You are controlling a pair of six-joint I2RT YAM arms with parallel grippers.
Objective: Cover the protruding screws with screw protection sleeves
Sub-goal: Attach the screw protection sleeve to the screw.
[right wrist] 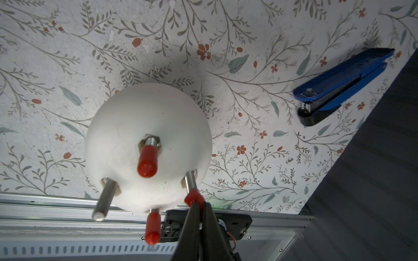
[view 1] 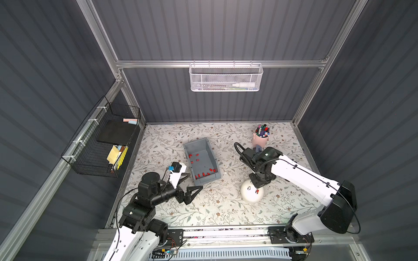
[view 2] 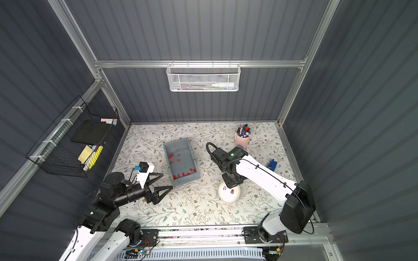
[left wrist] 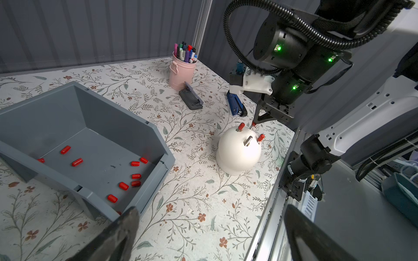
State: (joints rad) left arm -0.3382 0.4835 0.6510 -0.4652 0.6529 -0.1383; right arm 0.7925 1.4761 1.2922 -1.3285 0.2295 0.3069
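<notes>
Red sleeve (right wrist: 191, 197) on a screw (right wrist: 190, 180) sits pinched in the closed right gripper (right wrist: 199, 204); left gripper (view 1: 195, 180) spread wide

Overhead stereo pair, close wrist views

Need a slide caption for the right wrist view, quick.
Right gripper pinches a tiny red plastic sleeve on a silvery metal stud of the smooth white dome; two studs capped, one stud bare.

Left gripper (left wrist: 210, 208): bare mat (left wrist: 192, 180) ahead to the dome (left wrist: 237, 153); bin (left wrist: 126, 117) flanks one finger (left wrist: 122, 228). Right gripper (right wrist: 200, 204), pinching a sleeve (right wrist: 192, 197): two capped studs (right wrist: 148, 158) crowd its tips; bare stud (right wrist: 105, 198) alongside stands clear.
</notes>
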